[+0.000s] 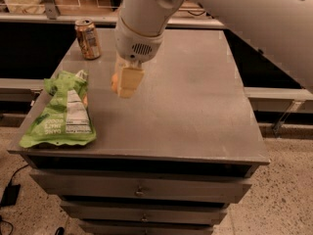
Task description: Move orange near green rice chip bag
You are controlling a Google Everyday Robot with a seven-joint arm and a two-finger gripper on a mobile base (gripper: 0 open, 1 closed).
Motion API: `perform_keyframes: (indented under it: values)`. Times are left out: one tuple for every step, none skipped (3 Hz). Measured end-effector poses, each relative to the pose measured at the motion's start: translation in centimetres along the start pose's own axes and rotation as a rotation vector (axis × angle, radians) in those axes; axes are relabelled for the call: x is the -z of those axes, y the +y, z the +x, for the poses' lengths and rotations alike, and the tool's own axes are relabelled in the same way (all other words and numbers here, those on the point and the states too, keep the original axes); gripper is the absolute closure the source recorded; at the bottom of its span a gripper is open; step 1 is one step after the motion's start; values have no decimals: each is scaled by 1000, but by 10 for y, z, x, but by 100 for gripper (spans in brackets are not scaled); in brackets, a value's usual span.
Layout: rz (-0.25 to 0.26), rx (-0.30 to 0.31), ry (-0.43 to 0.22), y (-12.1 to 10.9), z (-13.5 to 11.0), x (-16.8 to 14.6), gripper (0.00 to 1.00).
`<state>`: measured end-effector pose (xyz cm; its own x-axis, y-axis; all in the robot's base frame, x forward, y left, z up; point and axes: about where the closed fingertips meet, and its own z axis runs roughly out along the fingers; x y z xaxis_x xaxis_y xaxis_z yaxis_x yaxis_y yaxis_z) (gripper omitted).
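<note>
The green rice chip bag (pixel 59 112) lies flat at the front left of the grey cabinet top (pixel 195 97), white label panel facing up. My gripper (pixel 125 84) hangs from the white arm a little above the top, just right of the bag's upper end. It is shut on the orange (pixel 114 82), of which only a sliver shows at the left of the cream fingers (pixel 130 81). The orange is held off the surface, a short way from the bag.
A tan-and-brown soda can (pixel 88 38) stands upright at the back left corner. The cabinet has drawers (pixel 142 190) below its front edge. The white arm (pixel 234 13) crosses the upper right of the view. A dark shelf runs behind.
</note>
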<state>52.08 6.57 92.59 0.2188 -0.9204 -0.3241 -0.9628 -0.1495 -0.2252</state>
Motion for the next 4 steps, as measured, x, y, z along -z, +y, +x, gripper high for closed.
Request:
perform_keyframes:
  values:
    - [0,0,0,0,0,0,100]
    - [15,9,-83,-10,-5,-6,100]
    - [55,32,-228,-34,-21,-17,100]
    - [105,44,-361,-65,-43,-31,100]
